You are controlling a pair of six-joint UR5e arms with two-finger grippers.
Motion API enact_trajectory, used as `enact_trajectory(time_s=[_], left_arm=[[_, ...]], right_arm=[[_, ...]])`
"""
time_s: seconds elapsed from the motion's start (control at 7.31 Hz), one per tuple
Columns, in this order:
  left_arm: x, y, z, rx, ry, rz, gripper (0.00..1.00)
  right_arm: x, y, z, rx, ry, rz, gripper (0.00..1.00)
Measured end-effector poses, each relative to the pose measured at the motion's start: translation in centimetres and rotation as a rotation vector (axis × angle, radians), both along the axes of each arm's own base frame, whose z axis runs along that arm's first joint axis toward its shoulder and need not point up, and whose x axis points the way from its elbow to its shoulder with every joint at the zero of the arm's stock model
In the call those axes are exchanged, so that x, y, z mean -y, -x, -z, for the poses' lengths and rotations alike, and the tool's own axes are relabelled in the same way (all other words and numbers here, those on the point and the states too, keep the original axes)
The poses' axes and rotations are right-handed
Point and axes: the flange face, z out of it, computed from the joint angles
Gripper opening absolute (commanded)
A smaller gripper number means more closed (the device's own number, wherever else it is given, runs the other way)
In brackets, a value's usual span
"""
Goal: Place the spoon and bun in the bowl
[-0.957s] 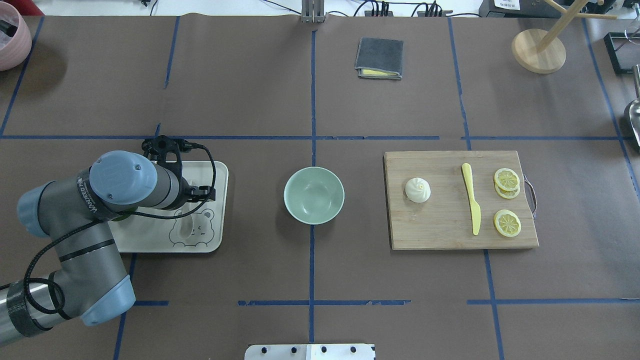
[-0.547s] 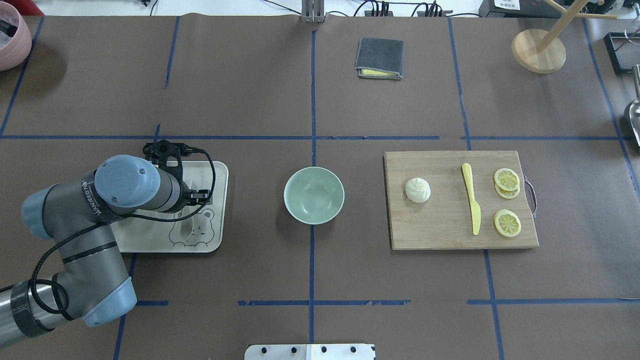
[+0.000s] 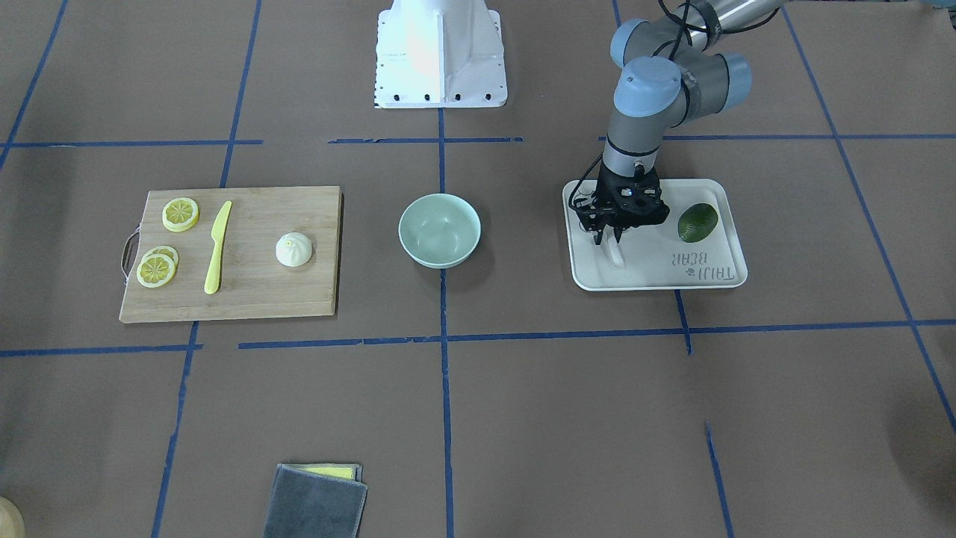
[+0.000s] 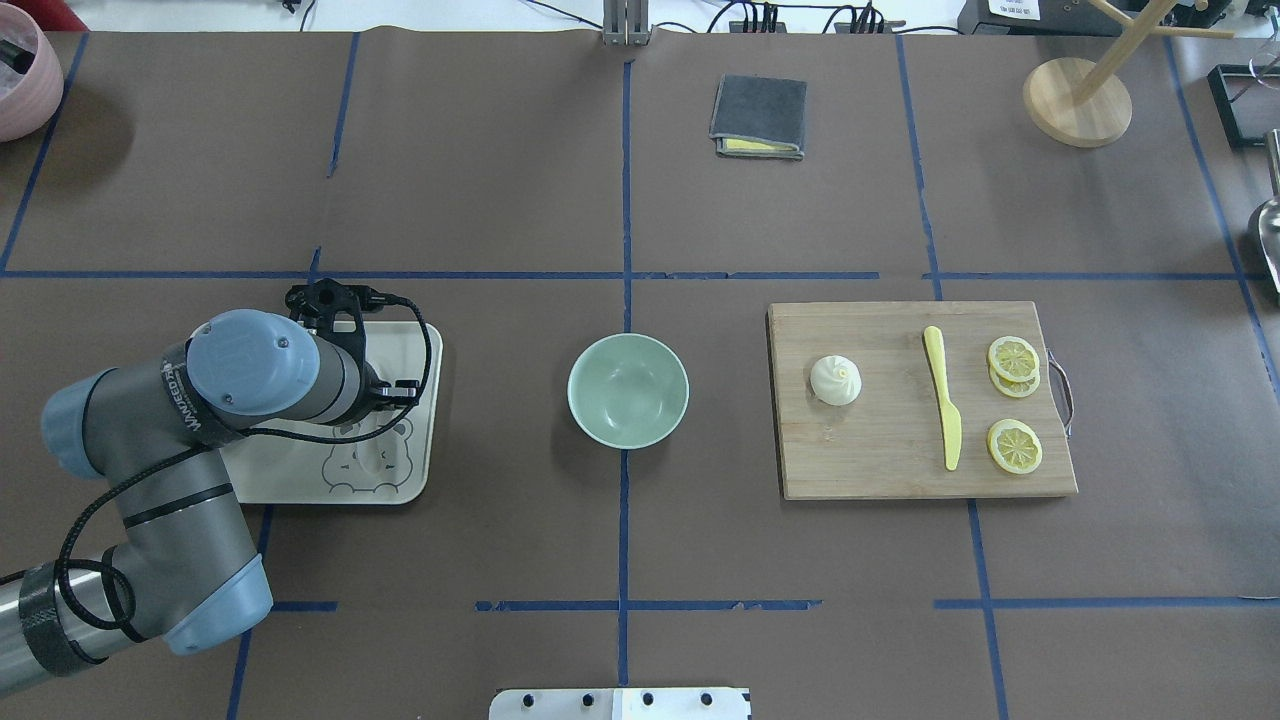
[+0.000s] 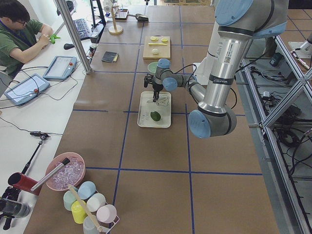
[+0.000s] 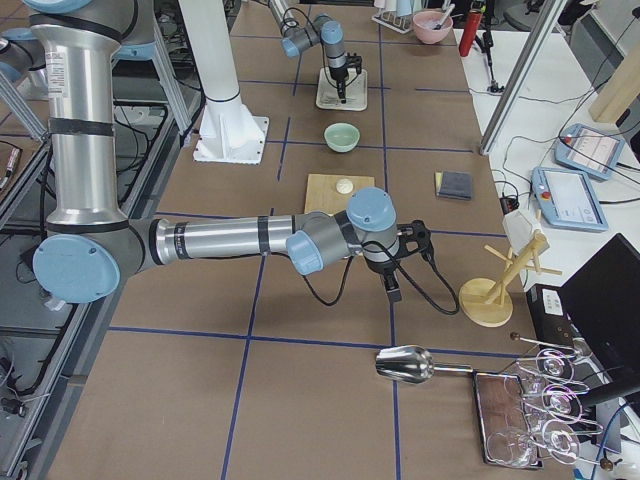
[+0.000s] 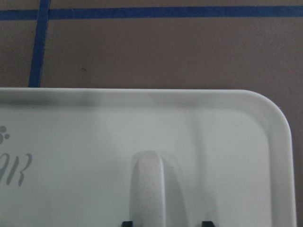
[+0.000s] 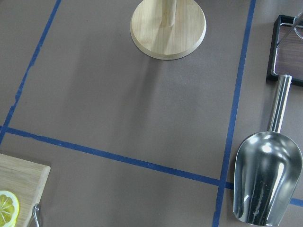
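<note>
The left tool (image 3: 609, 239) was down on the white tray (image 3: 597, 280), jaws part open and straddling the handle of the spoon (image 7: 154, 189). The wrist view showed a dark fingertip (image 7: 126, 223) at each side of the handle, one close against it and the other apart. Nothing was gripped.

The spoon lay flat on the tray, on the robot's left of the bowl (image 4: 628, 390) and well apart from it.

The step in hand looked like the grasp of the spoon. The tool would do best centred over the handle before closing, since an uneven close would likely push the smooth spoon or slide the light tray. A straight lift clear of the tray's rim should come before any travel toward the bowl, and a low release would leave room inside.

The bun (image 4: 835, 380) sat on the wooden board (image 4: 880, 460) on the bowl's other side. The right tool (image 6: 392, 285) hung far beyond that board, and whether it was open could not be told.
</note>
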Motion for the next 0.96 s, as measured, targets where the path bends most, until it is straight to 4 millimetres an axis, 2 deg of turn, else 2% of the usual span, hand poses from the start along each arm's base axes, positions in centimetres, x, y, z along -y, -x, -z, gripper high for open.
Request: enact_trajectory(time_s=[0.27,0.55,0.68,0.82,0.96], left_arm=[[-0.1,0.3,1.3,-0.022,-0.013,0.001,0.00],[-0.5,1.5,4.6,-0.083,-0.025,0.023,0.00],[-0.2,1.3,6.7,-0.125,0.010,0.072,0.00],[0.5,0.0,9.2,-0.160,0.062,0.142,0.00],[1.5,-2.0,11.6,-0.183,0.115,0.228,0.00]], right_arm=[[0.0,0.0,0.0,0.000,-0.001,0.001,1.00],[0.0,0.1,0.0,-0.001,-0.001,0.001,1.00],[0.0,0.1,0.0,-0.001,-0.002,0.001,1.00],[0.0,0.1,0.0,-0.001,-0.001,0.001,1.00],[0.0,0.1,0.0,-0.001,-0.001,0.001,1.00]])
